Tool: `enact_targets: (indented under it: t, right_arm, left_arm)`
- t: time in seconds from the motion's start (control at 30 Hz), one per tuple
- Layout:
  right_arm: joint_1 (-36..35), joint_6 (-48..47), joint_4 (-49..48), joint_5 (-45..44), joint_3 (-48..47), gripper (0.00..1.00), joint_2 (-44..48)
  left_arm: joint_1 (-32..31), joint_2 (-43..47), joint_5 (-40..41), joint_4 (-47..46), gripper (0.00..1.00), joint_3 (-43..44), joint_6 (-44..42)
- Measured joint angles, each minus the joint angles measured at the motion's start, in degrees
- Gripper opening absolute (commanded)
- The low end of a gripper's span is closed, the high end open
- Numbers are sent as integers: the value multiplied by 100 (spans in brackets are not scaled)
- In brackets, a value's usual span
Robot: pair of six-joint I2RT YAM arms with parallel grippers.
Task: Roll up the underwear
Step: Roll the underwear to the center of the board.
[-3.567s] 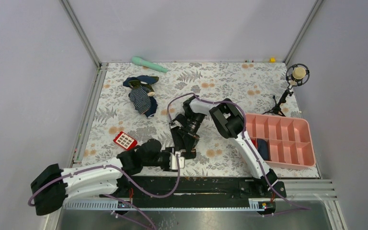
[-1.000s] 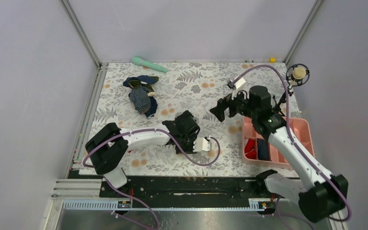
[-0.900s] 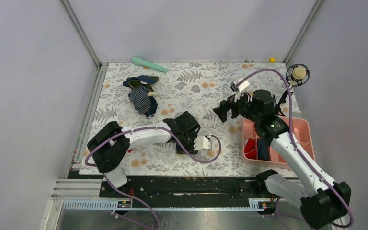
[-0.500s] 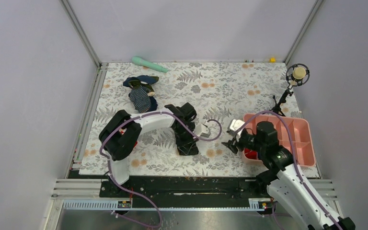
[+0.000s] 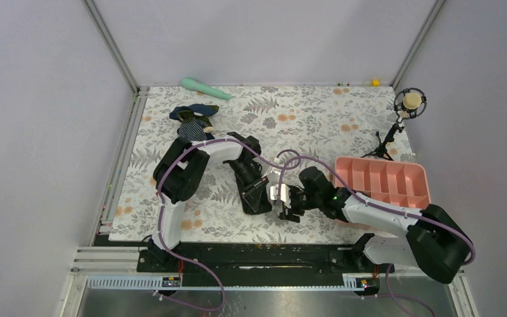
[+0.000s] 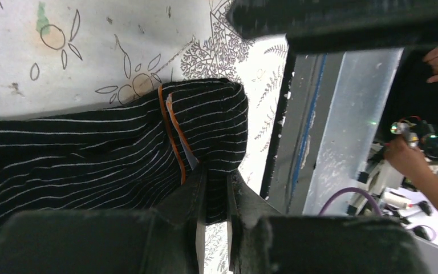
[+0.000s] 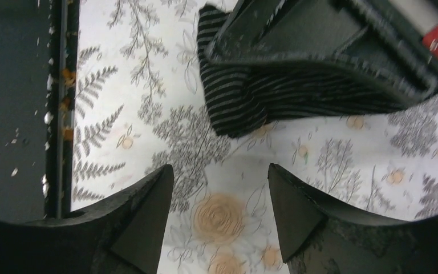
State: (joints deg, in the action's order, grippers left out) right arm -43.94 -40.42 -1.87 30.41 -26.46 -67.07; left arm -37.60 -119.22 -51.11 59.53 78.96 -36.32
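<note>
The underwear (image 5: pixel 259 203) is a dark folded bundle on the floral mat near the front edge. In the left wrist view it (image 6: pixel 91 154) is black with thin pale stripes and an orange tag (image 6: pixel 174 137). My left gripper (image 5: pixel 253 187) comes down on it from behind; its jaws (image 6: pixel 212 188) are shut on a fold of the fabric. My right gripper (image 5: pixel 286 207) sits low just right of the bundle, open and empty (image 7: pixel 221 171), with bare mat between its fingers. The underwear (image 7: pixel 245 105) and the left gripper body (image 7: pixel 319 45) lie just ahead of it.
A navy striped garment (image 5: pixel 195 119) lies at the back left, partly behind the left arm. A mint green object (image 5: pixel 204 88) lies at the back edge. A pink divided tray (image 5: pixel 386 181) is at the right, a microphone stand (image 5: pixel 403 109) behind it. The black front rail (image 7: pixel 11 114) is close.
My right arm has swung from the left edge of the pink tray to beside the underwear. My left arm has folded further back over the bundle, which stays near the front edge.
</note>
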Motion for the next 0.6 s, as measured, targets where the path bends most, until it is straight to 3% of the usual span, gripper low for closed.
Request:
enact_targets:
  t: [0.2, 0.47, 0.6]
  right_arm:
    - [-393, 0, -916, -90, -157, 72, -575]
    - [-662, 72, -1587, -107, -201, 66, -1375]
    - [-758, 140, -1853, -229, -302, 53, -1700]
  left_arm:
    - [184, -273, -299, 367, 0, 138, -76]
    - [291, -361, -435, 540, 0, 192, -118]
    - [308, -365, -435, 560, 0, 192, -116]
